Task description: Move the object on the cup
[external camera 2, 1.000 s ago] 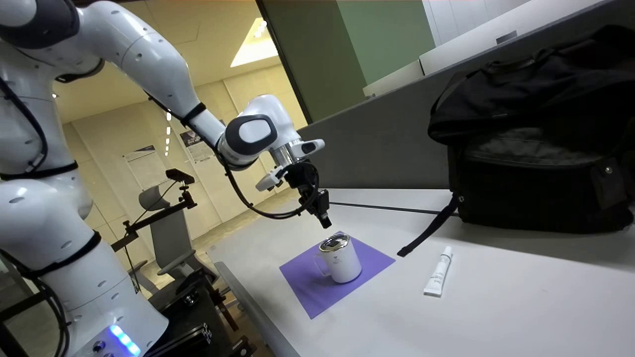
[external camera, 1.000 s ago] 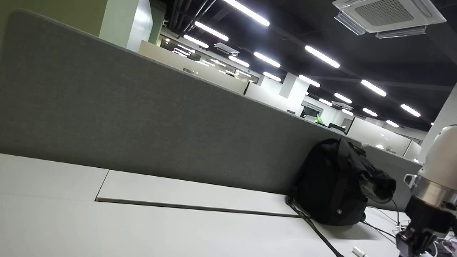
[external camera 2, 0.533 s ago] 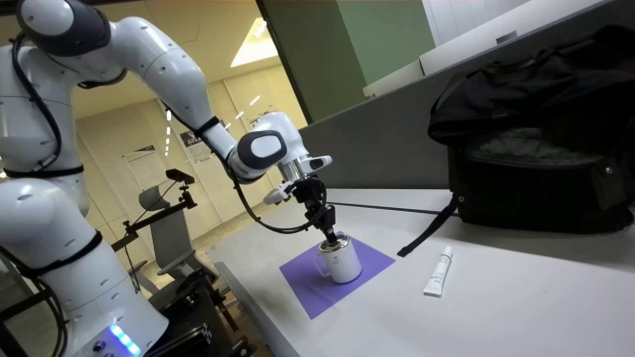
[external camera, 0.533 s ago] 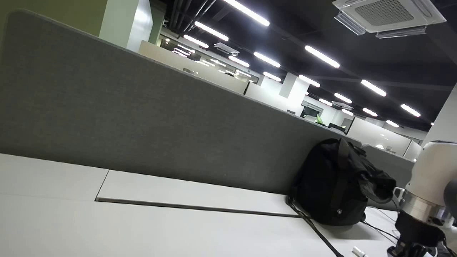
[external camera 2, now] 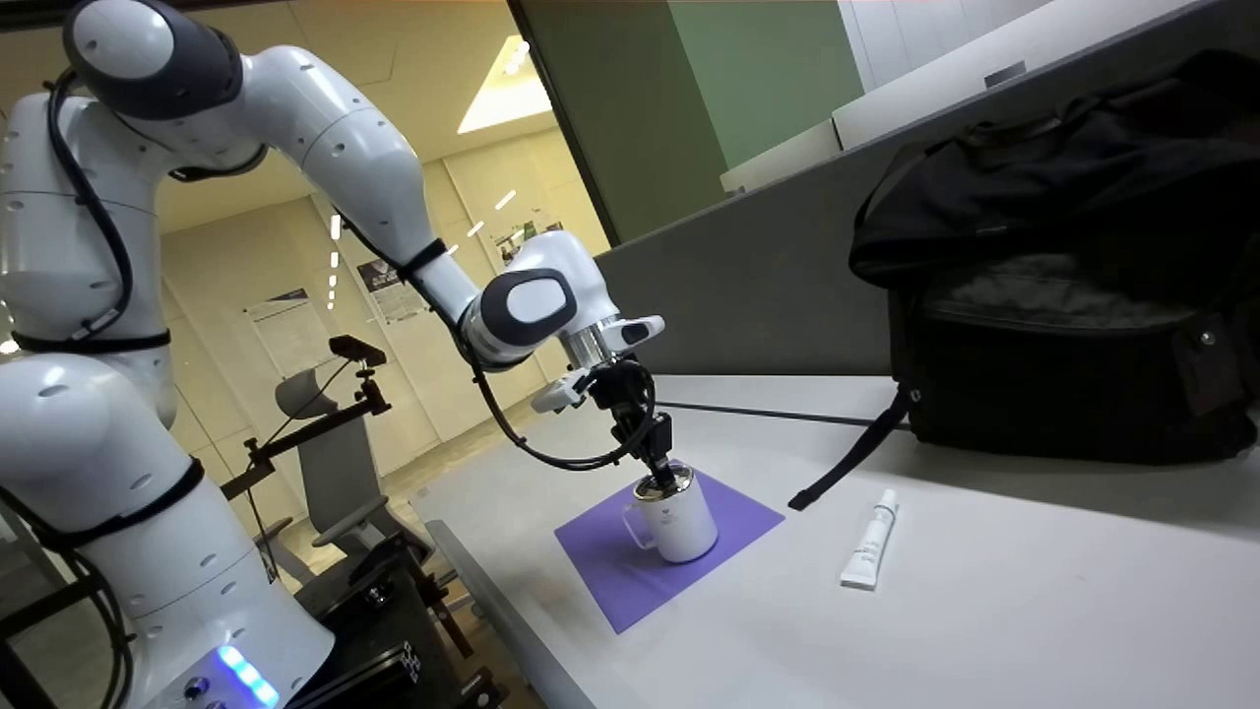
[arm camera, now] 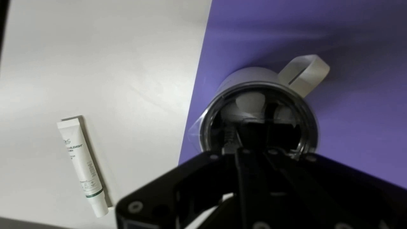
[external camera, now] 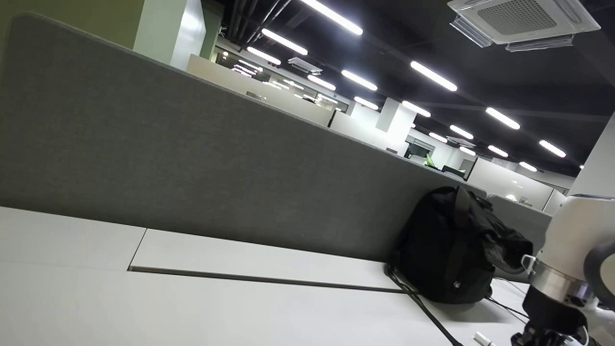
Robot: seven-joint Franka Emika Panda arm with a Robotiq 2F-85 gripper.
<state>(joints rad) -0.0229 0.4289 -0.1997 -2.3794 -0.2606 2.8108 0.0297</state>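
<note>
"Where is the gripper (arm camera: 259, 152)?"

"Down at the glossy lid (arm camera: 254, 106) of a white mug (external camera 2: 681, 530). Its fingers look close together; I can't tell whether they meet or pinch anything."

"And the object to move?"

"Likely that lid, or the clear film (arm camera: 194, 135) jutting from its rim; the mug stands on a purple sheet (external camera 2: 615, 576)."

"Progress?"

"The reach looks done; lifting and placing seem left. A white tube (external camera 2: 870, 545) lies apart, off the sheet."

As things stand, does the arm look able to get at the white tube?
Probably yes: the white tube lies uncovered on the desk, nothing seen in the way; the claw, over the lidded mug, looks shut and must open.
</note>
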